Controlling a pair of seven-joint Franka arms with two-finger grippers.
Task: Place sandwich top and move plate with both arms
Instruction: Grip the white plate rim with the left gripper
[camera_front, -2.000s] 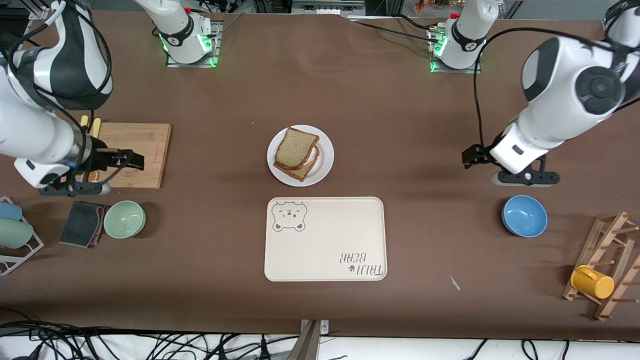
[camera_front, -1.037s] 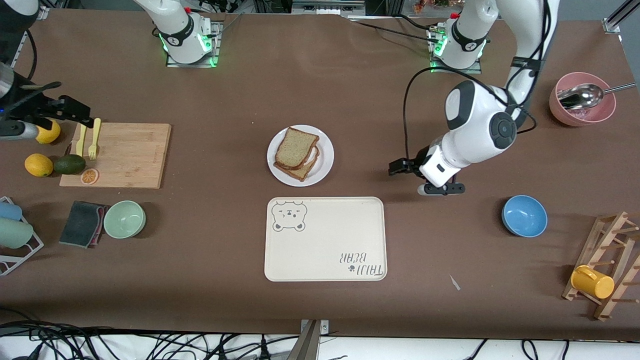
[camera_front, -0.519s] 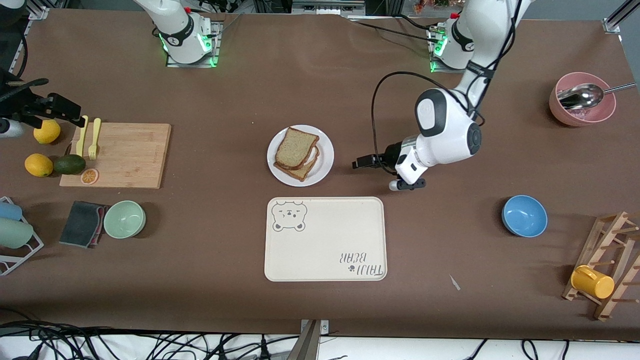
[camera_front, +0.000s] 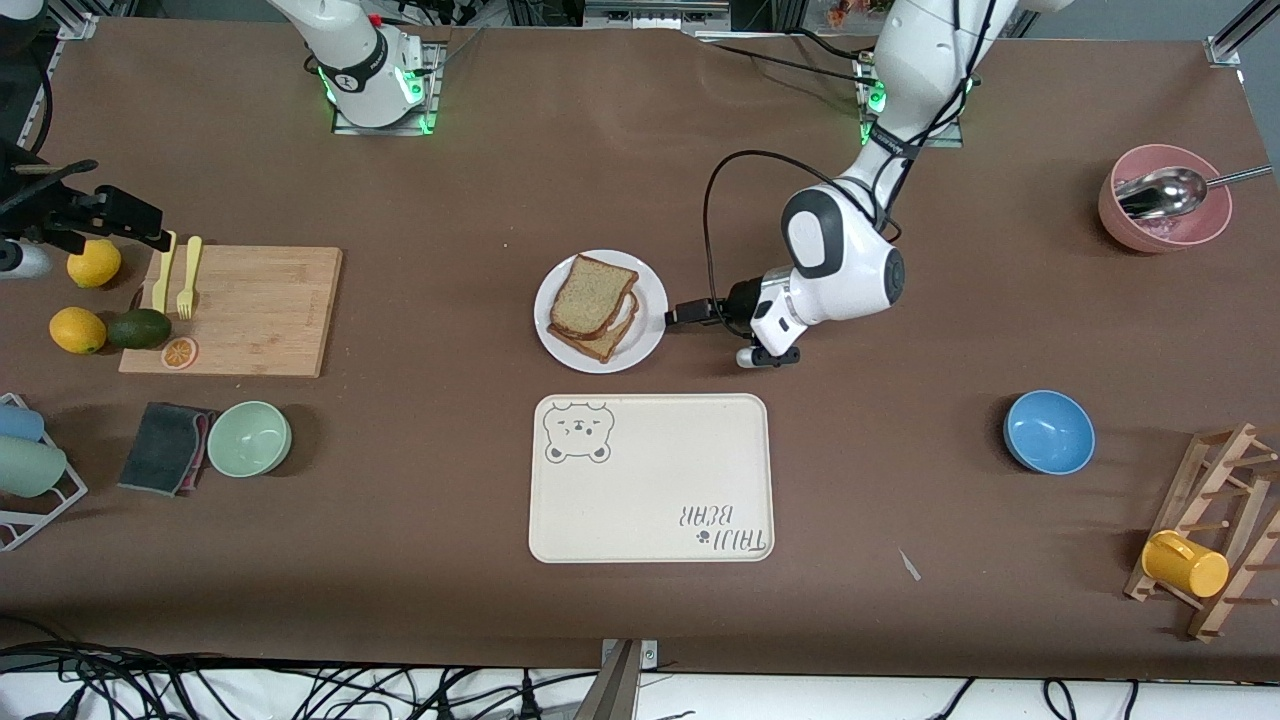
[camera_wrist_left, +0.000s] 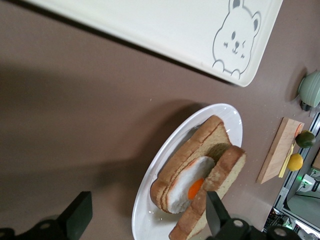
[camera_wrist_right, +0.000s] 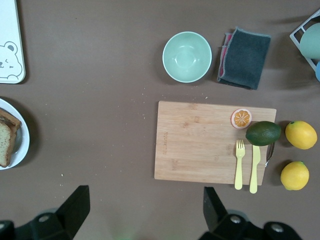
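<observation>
1. The sandwich top (camera_front: 590, 296), a wholemeal slice, already lies on the egg-bearing slice (camera_wrist_left: 192, 186) on the white plate (camera_front: 650, 312), which stands on the table (camera_front: 900, 500) farther from the front camera than the bear tray (camera_front: 650, 478).
2. The left claw (camera_front: 684, 313) sits low, just beside the plate's rim on the side toward the left arm's end; its fingers (camera_wrist_left: 214, 215) stand wide apart and hold nothing.
3. The right claw (camera_front: 135, 222) hovers over the cutting board's (camera_front: 255, 310) edge near a lemon (camera_front: 94, 263), spread open and empty, well apart from the plate.
4. Step in hand, judged: topping done, plate grasp beginning. Next the left claw must close on the rim, and the right arm must reach the rim toward its own end.
</observation>
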